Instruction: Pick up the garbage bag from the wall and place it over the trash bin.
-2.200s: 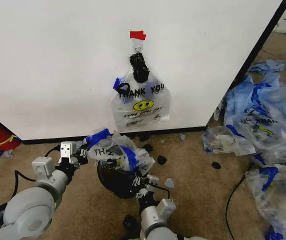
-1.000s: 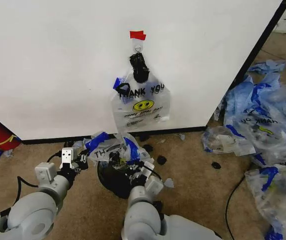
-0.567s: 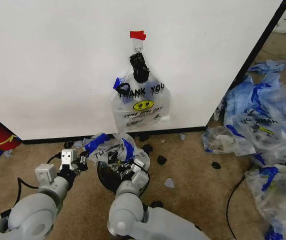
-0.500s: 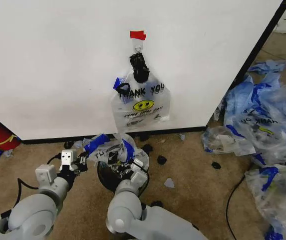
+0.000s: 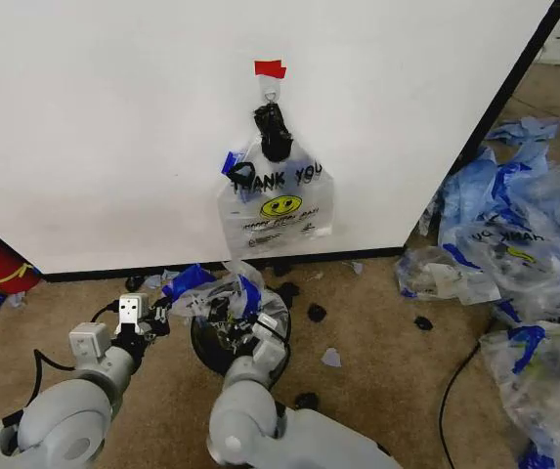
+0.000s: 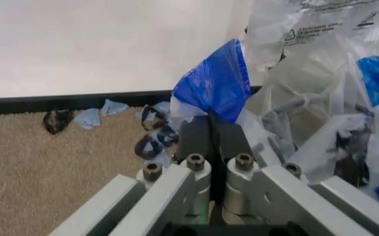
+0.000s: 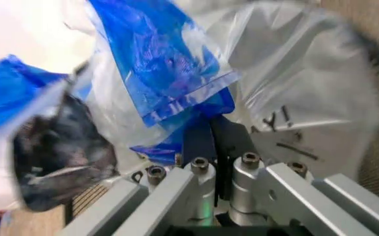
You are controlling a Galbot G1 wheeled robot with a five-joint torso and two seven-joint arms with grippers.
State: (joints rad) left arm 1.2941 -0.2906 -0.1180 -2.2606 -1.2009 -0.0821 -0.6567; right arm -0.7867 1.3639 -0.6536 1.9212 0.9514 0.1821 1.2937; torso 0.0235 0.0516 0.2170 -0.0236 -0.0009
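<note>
Wall [image 5: 113, 127] fills the back, a tied bundle of bags [image 5: 278, 200] on its hook. Trash bin [image 5: 219, 354] sits on carpet below, mostly hidden under the garbage bag [image 5: 223, 296] draped over its rim. Left gripper [image 5: 158, 311] pinches the bag's blue handle, jaws clamped. Right gripper [image 5: 250, 322] clamped on blue trim at the bin's top; its fingertips are buried in plastic.
</note>
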